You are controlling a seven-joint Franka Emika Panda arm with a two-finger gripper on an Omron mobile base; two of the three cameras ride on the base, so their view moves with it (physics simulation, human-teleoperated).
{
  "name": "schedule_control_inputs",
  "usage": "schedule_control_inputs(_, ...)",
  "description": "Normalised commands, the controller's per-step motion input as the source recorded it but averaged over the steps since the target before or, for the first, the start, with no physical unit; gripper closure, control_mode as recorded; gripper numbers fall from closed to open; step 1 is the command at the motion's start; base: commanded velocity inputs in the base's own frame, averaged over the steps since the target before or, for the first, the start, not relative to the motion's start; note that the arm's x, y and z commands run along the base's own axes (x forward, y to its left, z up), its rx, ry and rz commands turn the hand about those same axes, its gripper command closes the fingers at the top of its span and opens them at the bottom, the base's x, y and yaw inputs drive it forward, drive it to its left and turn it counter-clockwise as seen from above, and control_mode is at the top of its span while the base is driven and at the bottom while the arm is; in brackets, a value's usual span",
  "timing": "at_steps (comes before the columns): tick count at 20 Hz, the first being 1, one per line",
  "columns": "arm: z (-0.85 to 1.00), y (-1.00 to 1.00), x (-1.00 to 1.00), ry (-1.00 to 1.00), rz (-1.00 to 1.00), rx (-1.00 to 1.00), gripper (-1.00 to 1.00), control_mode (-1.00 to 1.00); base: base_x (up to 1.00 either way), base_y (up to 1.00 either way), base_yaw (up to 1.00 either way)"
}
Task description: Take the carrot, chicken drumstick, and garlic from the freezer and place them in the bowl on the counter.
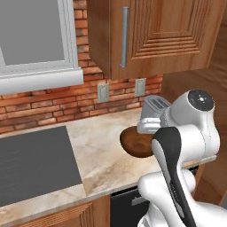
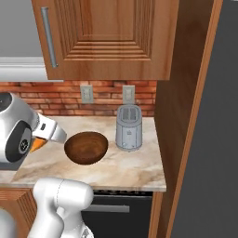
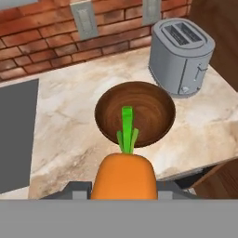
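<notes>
Stubby bright orange carrot (image 3: 123, 175) with a short green top, clenched between the jaws of the white arm's gripper (image 3: 123, 188) and carried in the air above the near part of the counter (image 3: 69, 135). In the hand view its green top points toward the round, shallow, dark brown wooden bowl (image 3: 135, 113), whose inner surface shows fine concentric grain; the carrot is apart from the bowl, on its near side. In the right base view the carrot's orange tip (image 2: 38, 144) protrudes beneath the white hand, just left of the bowl (image 2: 86, 147).

The counter is a smooth beige marble-patterned slab. The boxy grey metal two-slot toaster (image 3: 181, 56) stands upright just right of and beyond the bowl, near it but not touching. A flat dark grey cooktop (image 1: 33, 164) is set into the counter well to the left.

Behind the counter runs a red brick wall (image 1: 53, 104) bearing two pale grey outlet plates (image 2: 86, 93). Above hangs a ribbed brown wooden cabinet (image 2: 107, 37) with a vertical grey bar handle. A tall wooden side panel (image 2: 179, 116) bounds the counter on the right.
</notes>
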Motion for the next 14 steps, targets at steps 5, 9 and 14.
schedule_control_inputs(5,-0.59,-0.19,0.65,0.09,-0.02,0.00,1.00,-1.00,0.00,0.00,0.00)
schedule_control_inputs(9,-0.40,-0.18,0.69,0.00,0.00,-0.05,1.00,-1.00,0.00,0.00,0.00)
schedule_control_inputs(14,-0.32,-0.10,0.76,0.00,-0.01,-0.06,1.00,-1.00,0.00,0.00,0.00)
